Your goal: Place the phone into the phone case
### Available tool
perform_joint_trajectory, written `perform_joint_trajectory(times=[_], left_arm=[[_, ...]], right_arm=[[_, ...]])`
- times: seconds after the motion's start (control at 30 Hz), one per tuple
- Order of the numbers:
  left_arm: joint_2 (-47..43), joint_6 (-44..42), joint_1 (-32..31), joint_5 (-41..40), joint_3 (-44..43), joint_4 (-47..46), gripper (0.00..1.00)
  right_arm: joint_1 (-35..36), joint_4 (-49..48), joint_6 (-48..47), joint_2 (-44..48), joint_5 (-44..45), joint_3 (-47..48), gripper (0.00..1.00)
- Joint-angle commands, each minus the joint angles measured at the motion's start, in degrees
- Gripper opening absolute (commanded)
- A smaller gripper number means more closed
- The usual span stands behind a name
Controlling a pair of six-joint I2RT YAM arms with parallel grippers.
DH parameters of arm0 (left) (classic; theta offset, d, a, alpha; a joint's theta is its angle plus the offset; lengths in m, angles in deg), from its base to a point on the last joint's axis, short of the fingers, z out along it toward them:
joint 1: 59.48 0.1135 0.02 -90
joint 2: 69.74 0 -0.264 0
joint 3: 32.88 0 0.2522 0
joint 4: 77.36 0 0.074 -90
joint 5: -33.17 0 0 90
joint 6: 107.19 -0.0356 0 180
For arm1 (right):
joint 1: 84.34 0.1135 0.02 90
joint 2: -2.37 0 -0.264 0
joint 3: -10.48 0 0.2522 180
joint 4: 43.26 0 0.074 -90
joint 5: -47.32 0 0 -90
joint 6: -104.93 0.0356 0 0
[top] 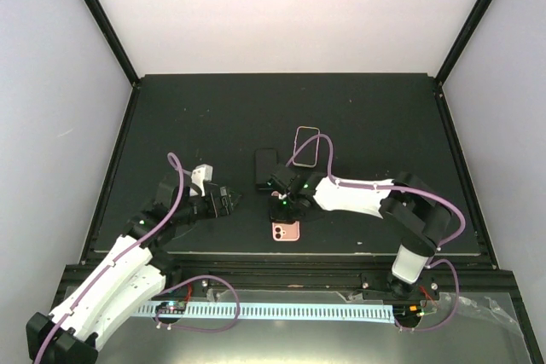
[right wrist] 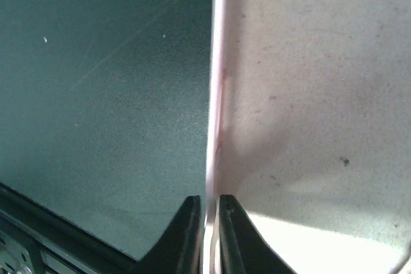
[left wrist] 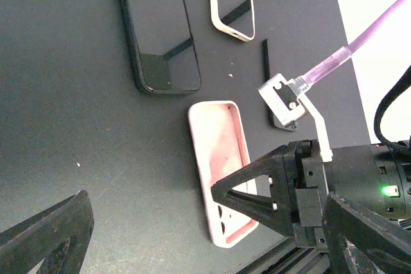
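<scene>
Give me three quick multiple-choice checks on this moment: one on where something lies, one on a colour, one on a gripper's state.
1. Where is the black phone?
A) inside a case
B) flat on the mat, next to the pale bumper
C) in a gripper

2. What colour is the phone case that the right gripper pinches?
A) blue
B) pink
C) green

3. What state is the left gripper in?
A) open, holding nothing
B) shut on the phone
C) shut on the bumper

Answers:
1 B, the top view shows it lying free on the mat.
2 B, the wall between its fingers is pink.
3 A, its fingers are spread with nothing between them.
</scene>
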Motion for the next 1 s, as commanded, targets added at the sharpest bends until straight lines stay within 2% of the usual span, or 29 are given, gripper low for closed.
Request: perform_joint_trajectory(times=[0.0,0.13,0.2,0.27,0.43,0.83,0.97], left_arm=[[-0.1,0.4,0.5,-0.9,0.0,0.3,0.99],[-0.2,0.4,0.6,-0.7,0.2,0.2,0.99],[-0.3,0.4,0.5,-0.6,0.2,0.1,0.99],[-0.3,0.4,0.5,-0.4,0.2,0.2,0.99],[-0.4,0.3,0.5,0.0,0.0,0.5,0.99],[-0.1,-0.6,0.5,0.7,-0.4,0.5,0.99],[0.0,-0.9,0.6,0.6,-0.8,0.8,0.99]], right_arm=[[0.2,-1.0,-2.3,0.8,0.1,1.4,0.15],[0.1,1.1,-6.0,2.6,3.1,2.3,0.24],[0.0,1.0,-7.8,3.9,4.2,1.7,0.33],[-0.4,-0.3,-9.5,5.9,4.8,0.2,0.38],[-2.9,3.2,-12.5,9.2,10.1,-1.1,0.44],[-15.5,9.9,-16.8,14.7,21.0,-5.1,0.68],[-19.0,9.4,-17.6,13.9,22.9,-6.1,0.73]])
